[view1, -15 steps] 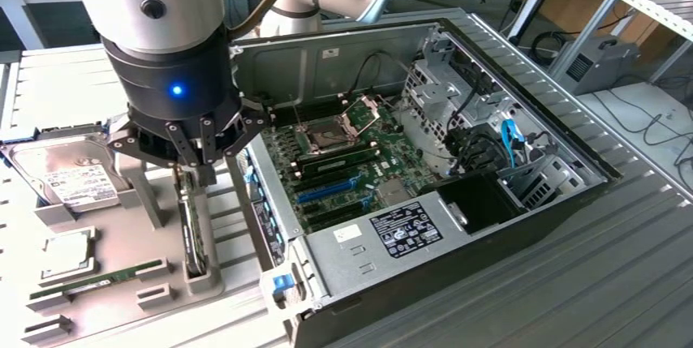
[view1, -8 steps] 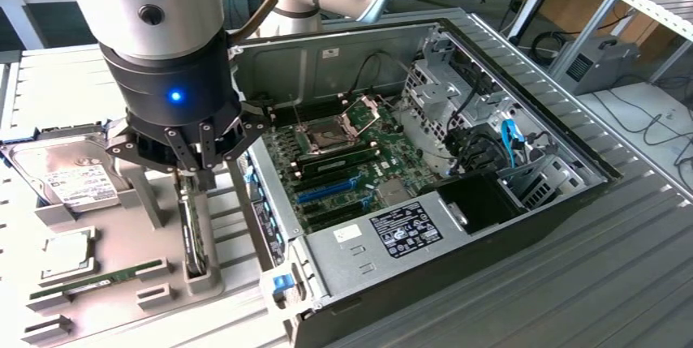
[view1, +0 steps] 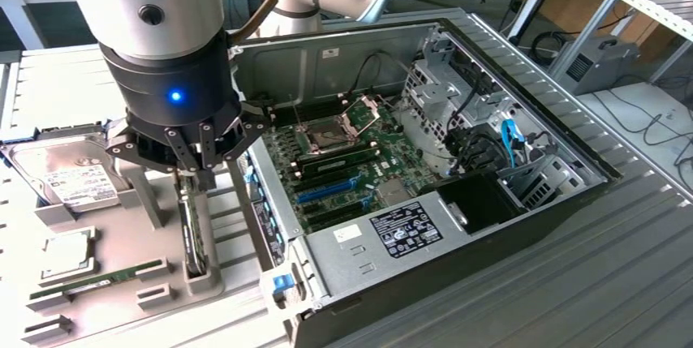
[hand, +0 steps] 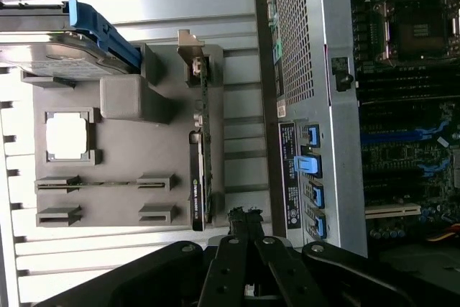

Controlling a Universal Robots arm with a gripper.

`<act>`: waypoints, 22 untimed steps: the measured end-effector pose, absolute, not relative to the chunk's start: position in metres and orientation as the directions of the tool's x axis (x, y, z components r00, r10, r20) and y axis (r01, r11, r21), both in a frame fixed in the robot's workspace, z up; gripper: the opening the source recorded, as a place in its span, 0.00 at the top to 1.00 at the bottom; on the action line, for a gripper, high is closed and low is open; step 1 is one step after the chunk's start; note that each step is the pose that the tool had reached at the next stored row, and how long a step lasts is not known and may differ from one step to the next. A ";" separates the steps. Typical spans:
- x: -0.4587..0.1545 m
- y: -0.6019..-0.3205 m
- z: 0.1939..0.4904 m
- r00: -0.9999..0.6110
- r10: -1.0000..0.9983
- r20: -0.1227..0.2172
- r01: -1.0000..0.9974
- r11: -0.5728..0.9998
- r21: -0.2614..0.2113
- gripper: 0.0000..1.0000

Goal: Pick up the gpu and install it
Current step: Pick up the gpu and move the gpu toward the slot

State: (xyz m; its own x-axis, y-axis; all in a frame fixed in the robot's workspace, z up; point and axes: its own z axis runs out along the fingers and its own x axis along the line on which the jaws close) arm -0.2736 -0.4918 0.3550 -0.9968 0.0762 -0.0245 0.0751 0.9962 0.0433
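One gpu point(view1: 195, 238) waiting edge-up

On the grey holder point(view1: 135, 226), past a hard drive point(view1: 65, 174), the gpu is standing in a slot, offering its top edge. The gripper point(view1: 191, 169) is hovering above, jaws pinched together, gripping nothing. The computer case point(view1: 324, 64) is lying open. The gpu's fan is facing out of sight.

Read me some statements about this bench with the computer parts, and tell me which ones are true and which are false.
1. The gpu stands on edge in the gray holder. True.
2. The gripper is open. False: it is shut, above the gpu.
3. The computer case is open, its motherboard showing. True.
4. The hard drive lies inside the case. False: it rests on the holder, outside the case.
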 end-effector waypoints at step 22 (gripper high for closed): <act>-0.275 -0.492 0.355 -0.997 0.076 -0.024 0.075 0.996 0.043 0.56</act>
